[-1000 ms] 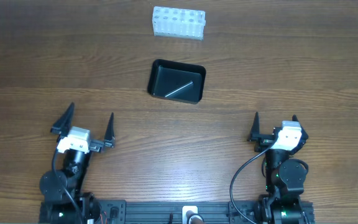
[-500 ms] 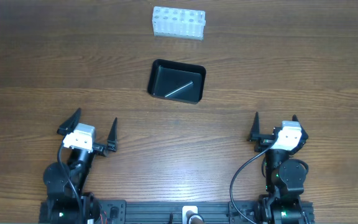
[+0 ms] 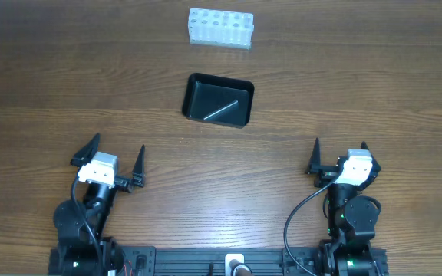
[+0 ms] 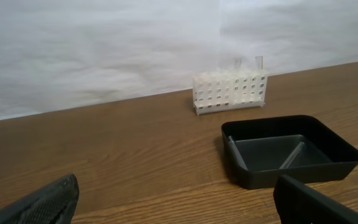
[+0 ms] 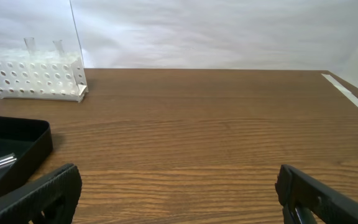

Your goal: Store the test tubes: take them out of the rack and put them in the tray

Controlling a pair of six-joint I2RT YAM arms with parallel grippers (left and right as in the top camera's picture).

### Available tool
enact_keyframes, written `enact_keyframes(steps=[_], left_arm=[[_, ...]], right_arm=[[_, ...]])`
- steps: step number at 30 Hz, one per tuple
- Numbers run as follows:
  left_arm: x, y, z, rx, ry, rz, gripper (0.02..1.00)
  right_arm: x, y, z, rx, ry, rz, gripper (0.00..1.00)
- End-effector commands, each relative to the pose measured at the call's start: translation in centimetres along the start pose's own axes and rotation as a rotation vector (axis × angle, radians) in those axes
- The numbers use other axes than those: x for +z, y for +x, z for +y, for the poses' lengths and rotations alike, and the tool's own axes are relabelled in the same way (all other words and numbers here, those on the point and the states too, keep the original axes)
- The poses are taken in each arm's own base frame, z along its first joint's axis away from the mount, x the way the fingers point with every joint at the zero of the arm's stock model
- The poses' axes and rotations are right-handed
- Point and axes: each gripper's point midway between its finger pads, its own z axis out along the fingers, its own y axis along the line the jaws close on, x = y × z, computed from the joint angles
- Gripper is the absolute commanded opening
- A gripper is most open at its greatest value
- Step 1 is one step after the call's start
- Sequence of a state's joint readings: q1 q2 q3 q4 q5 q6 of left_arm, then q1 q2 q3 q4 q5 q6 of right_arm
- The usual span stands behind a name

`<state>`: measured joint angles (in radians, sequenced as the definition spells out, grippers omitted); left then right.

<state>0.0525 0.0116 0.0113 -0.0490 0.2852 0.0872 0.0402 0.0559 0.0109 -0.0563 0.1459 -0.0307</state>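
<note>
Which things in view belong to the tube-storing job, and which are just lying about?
Job: white rack, with two test tubes standing in it; black tray, with one tube already lying inside.
Just there: wooden table; white backdrop; pale strip on the table.

A brown wood-grain table (image 3: 374, 92) spans the scene. Behind its far edge hangs a plain white backdrop (image 4: 104, 50), evenly lit. A pale strip (image 5: 353, 96) runs along the table's far right.
</note>
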Motion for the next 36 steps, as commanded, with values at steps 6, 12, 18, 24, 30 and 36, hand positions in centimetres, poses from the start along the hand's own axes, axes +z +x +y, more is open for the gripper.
enact_keyframes(steps=[6,12,18,24,30,36], left_arm=[[0.0,0.1,-0.3,0.015,0.013,-0.003,0.998],[0.0,0.1,-0.3,0.015,0.013,-0.004,1.000],[0.0,0.1,-0.3,0.015,0.013,-0.004,1.000],[0.0,0.1,-0.3,0.015,0.013,-0.003,1.000],[0.0,0.1,-0.3,0.015,0.013,-0.003,0.998],[0.0,0.1,-0.3,0.015,0.013,-0.004,1.000]], right_arm=[[0.0,0.2,-0.1,-0.001,0.006,0.002,0.991],[0.0,0.2,0.1,-0.001,-0.004,0.003,0.991],[0.0,0.1,0.0,-0.002,0.001,0.000,0.993],[0.3,-1.6,0.9,0.046,-0.047,-0.068,0.993],[1.6,-3.9,1.7,0.050,-0.088,-0.126,0.991],[4.4,-5.7,4.0,0.056,-0.194,-0.057,0.991]])
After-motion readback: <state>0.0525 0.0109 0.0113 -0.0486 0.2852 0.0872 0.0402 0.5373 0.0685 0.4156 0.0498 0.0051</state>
